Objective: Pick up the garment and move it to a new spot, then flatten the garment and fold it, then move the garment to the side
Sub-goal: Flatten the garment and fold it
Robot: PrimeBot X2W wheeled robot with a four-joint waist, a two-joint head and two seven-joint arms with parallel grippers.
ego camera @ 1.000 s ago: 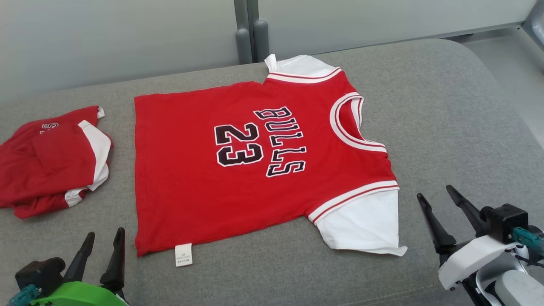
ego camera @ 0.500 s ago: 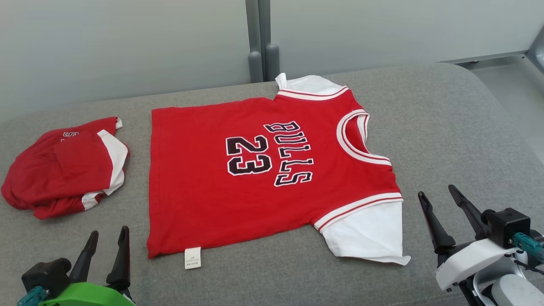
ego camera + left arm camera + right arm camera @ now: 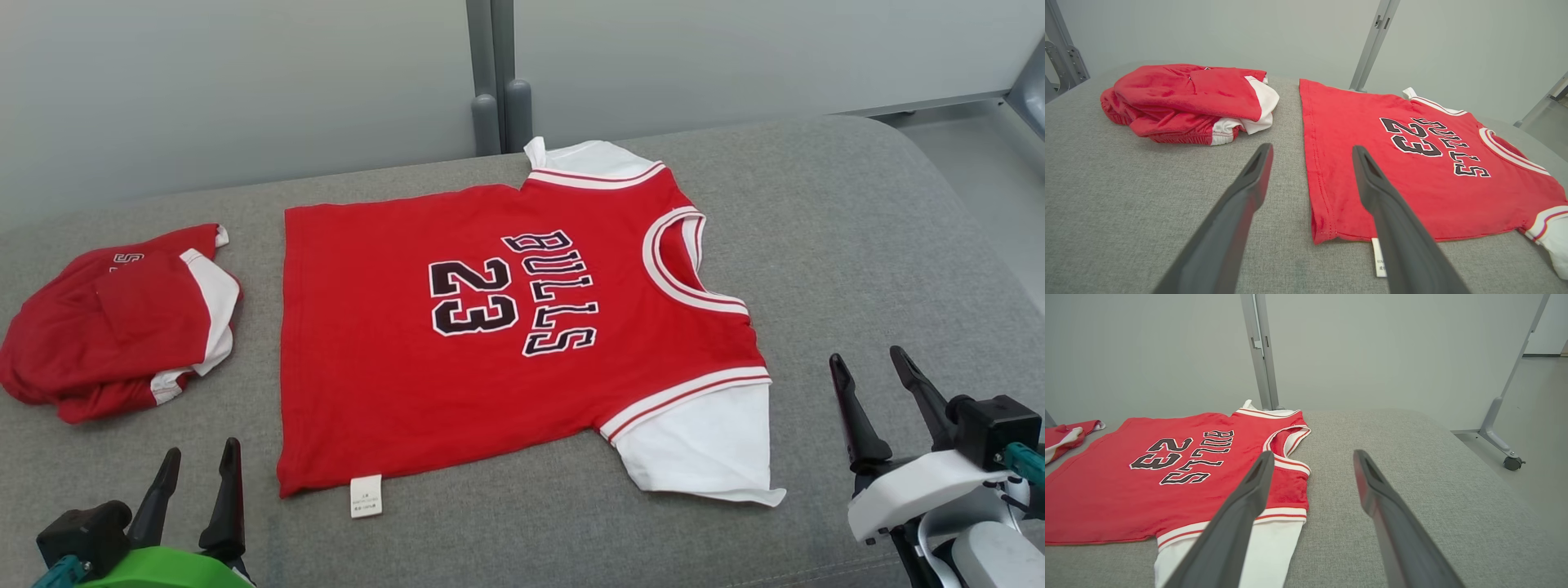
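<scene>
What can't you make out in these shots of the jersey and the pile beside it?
Care label print: too small in head view; partly behind the left end effector in left wrist view.
Crumpled garment lettering: mostly folded under, head view; cut by left edge in right wrist view.
Jersey near sleeve: cut by right edge, left wrist view.

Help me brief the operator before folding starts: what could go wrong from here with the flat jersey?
1. The jersey lies thin on the grey cushion; the open left fingers might pinch only its top layer.
2. Its near white sleeve has a curled edge that a fold could trap.
3. The crumpled red garment sits close on the left; setting the jersey aside there could pile them.
</scene>
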